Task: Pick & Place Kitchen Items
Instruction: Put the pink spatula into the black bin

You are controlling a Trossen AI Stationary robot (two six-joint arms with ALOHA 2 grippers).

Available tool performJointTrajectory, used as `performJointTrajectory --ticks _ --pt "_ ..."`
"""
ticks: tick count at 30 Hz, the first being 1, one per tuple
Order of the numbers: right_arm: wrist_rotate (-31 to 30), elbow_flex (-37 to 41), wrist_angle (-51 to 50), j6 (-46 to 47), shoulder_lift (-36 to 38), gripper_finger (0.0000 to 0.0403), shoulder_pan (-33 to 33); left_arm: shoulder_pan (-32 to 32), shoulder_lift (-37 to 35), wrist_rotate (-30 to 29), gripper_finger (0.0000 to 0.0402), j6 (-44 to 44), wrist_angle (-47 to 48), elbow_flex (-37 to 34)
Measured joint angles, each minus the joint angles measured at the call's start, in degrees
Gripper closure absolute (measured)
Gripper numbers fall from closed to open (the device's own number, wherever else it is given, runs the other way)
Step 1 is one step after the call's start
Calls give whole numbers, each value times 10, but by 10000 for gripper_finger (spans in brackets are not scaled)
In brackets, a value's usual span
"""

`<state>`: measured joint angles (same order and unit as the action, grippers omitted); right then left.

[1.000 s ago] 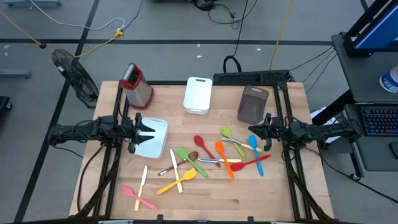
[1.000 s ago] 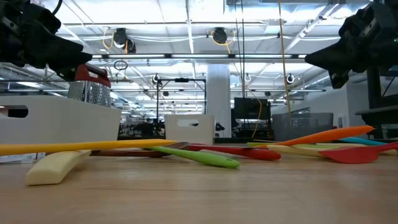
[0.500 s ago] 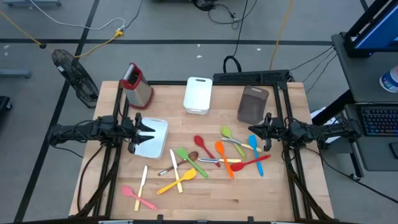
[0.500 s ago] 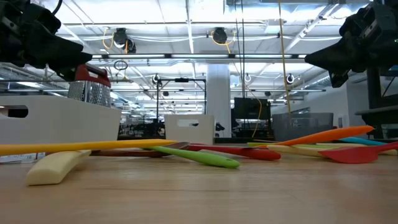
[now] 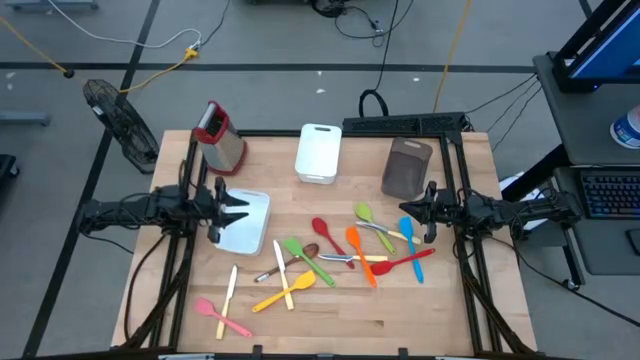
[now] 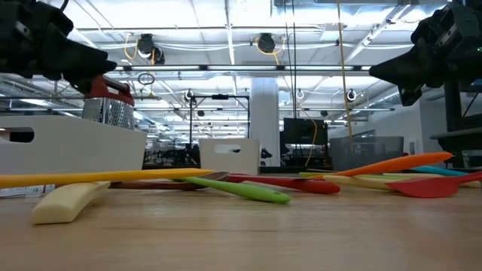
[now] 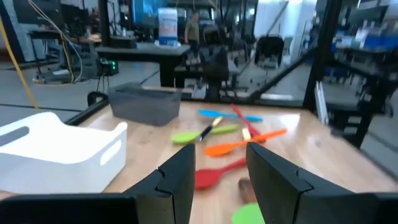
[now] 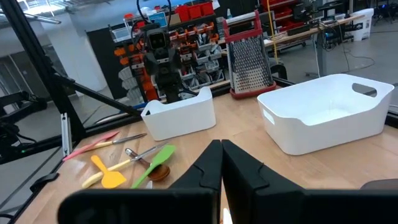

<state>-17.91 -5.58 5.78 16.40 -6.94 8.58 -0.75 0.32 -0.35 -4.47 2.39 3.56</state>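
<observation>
Several kitchen items lie loose on the wooden table's middle: a red spoon (image 5: 322, 229), an orange spatula (image 5: 356, 243), a green spoon (image 5: 365, 214), a blue spatula (image 5: 408, 232), a yellow spoon (image 5: 290, 288), a pink spatula (image 5: 215, 311) and cream knives (image 5: 230, 288). My left gripper (image 5: 232, 207) hangs open and empty above the white tray (image 5: 250, 232); its fingers (image 7: 180, 177) stand apart in the left wrist view. My right gripper (image 5: 412, 212) hangs shut and empty above the blue spatula's far end; its fingers (image 8: 211, 165) meet in the right wrist view.
A white bin (image 5: 318, 152) and a grey bin (image 5: 406, 167) stand at the back. A metal grater with a red top (image 5: 220, 135) stands at the back left. Bare wood lies along the near edge and at the right front.
My left gripper has risen a little, over the tray. Nothing on the table has moved.
</observation>
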Motion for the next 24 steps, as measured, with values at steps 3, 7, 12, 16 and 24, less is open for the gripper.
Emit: performJointTrajectory --ticks 3,7,12,16,24 --pt "-1 0 0 10 0 399 0 0 0 -29 252 -24 -37 0" --pt "-1 0 0 39 0 399 0 0 0 -91 252 -94 -89 0" --pt "-1 0 -1 33 0 399 0 0 0 -155 252 -105 -145 0" --pt "0 0 -3 38 0 399 0 0 0 -158 252 -166 -187 0" --pt "0 0 -5 39 0 399 0 10 3 -132 252 -191 -230 10"
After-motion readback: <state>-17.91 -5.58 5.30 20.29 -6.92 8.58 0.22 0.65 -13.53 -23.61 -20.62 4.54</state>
